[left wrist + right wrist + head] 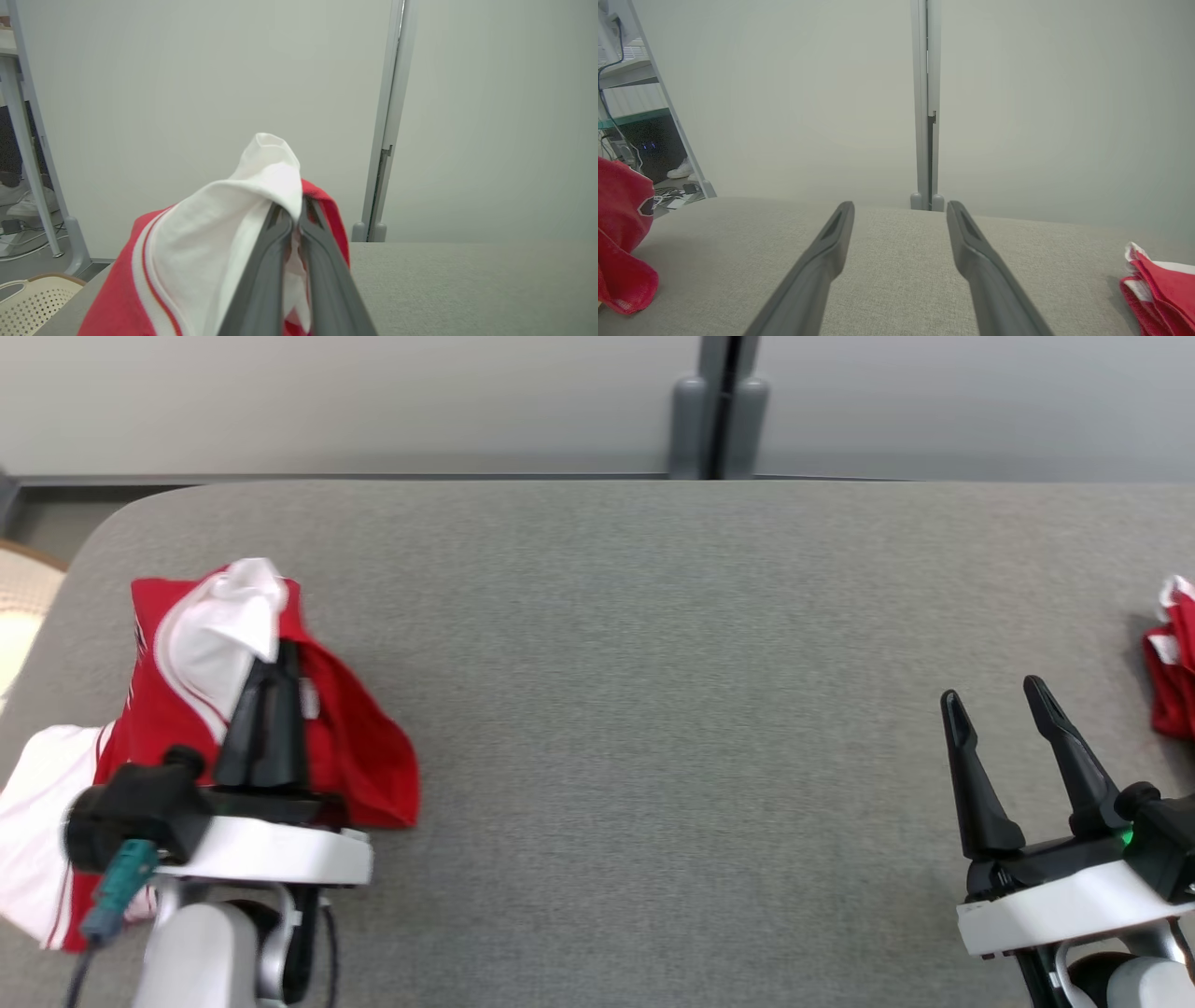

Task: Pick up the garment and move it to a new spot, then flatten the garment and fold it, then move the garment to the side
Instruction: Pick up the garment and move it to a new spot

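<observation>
A red and white garment (187, 663) lies bunched at the left end of the grey table (653, 663), part of it raised off the surface. My left gripper (277, 658) is shut on a white fold of it; in the left wrist view the closed fingers (268, 261) pinch the white cloth of the garment (210, 242) with red fabric around it. My right gripper (994, 695) hovers open over the table's right side, nothing between its fingers (822, 261). The garment (621, 233) also shows at the left edge of the right wrist view.
Another red and white cloth (1172, 658) lies folded at the table's right edge, seen again as the folded cloth (1162, 289). A grey partition post (719, 411) stands behind the table. A cream perforated basket (28, 303) sits beyond the table's left end.
</observation>
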You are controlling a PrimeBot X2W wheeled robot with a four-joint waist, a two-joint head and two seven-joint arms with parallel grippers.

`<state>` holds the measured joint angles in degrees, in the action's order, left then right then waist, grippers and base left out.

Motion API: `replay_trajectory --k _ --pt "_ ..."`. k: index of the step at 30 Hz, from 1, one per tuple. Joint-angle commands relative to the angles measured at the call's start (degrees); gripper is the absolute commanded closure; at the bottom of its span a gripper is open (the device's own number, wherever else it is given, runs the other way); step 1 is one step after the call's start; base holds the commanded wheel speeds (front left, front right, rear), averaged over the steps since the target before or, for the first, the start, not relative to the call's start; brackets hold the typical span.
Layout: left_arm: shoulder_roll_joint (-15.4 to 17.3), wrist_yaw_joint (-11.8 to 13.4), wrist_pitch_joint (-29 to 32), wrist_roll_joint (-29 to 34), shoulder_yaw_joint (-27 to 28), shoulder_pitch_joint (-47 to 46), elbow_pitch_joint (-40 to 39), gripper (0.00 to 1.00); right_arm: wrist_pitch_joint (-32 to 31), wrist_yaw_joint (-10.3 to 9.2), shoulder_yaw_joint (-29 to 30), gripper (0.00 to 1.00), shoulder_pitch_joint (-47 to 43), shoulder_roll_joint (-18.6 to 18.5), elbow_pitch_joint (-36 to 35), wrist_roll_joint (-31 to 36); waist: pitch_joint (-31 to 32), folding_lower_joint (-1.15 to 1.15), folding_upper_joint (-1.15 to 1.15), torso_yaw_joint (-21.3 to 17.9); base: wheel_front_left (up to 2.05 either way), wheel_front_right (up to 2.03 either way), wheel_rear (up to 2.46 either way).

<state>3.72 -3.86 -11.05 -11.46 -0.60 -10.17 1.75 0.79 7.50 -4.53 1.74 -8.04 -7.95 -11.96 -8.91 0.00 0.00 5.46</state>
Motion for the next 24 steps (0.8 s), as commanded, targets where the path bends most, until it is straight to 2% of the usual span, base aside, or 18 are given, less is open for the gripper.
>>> replay_trajectory --k 1,9,10,14,20,21,22,23,24 --pt "-0.1 -0.48 0.46 -0.48 -1.41 0.04 -0.85 1.0 0.43 -0.02 -0.09 0.0 0.25 0.13 -0.25 -0.21 -0.25 0.0 0.0 -3.09 0.0 0.0 0.0" --pt "-0.61 -2.77 3.02 -1.78 -16.22 -5.55 -0.41 1.0 2.67 -0.02 -0.63 0.0 2.13 1.52 0.78 -1.34 -4.92 0.0 0.0 -13.98 0.0 0.0 0.0" --pt "-0.61 -2.77 3.02 -1.78 -16.22 -5.55 -0.41 1.0 2.67 -0.02 -0.63 0.0 2.13 1.52 0.78 -1.34 -4.92 0.0 0.0 -13.98 0.0 0.0 0.0" --pt "-0.64 -3.33 3.7 -2.26 -24.73 -10.67 0.42 1.0 4.2 -0.02 0.36 0.0 2.3 2.34 1.45 -1.55 -8.75 0.0 0.0 -18.03 0.0 0.0 0.0" --pt "-0.6 -3.54 6.01 -4.18 -36.4 -16.45 6.64 1.0 6.17 -0.02 1.01 0.0 3.13 3.5 2.4 -2.09 -13.05 0.0 0.0 -20.56 0.0 0.0 0.0" --pt "-0.59 -3.56 5.88 -5.33 -37.54 -16.87 7.85 0.85 6.52 -0.02 0.92 0.0 3.35 3.65 2.55 -2.02 -13.38 0.0 0.0 -20.64 0.0 0.0 0.0" --pt "-0.64 -3.59 5.6 -5.91 -38.75 -17.5 8.91 0.6 6.7 -0.02 0.76 0.0 3.52 3.75 2.75 -2.07 -13.69 0.0 0.0 -20.7 0.0 0.0 0.0" --pt "-0.66 -3.6 5.23 -6.1 -39.88 -18.21 9.97 0.13 7.04 -0.02 0.71 0.0 3.7 3.86 3.02 -2.31 -13.81 0.0 0.0 -20.59 0.0 0.0 0.0" --pt "-0.35 -3.61 4.79 -6.25 -41.0 -18.73 10.79 0.0 7.09 -0.02 0.8 0.0 3.9 3.85 3.29 -2.31 -13.84 0.0 0.0 -20.37 0.0 0.0 0.0"
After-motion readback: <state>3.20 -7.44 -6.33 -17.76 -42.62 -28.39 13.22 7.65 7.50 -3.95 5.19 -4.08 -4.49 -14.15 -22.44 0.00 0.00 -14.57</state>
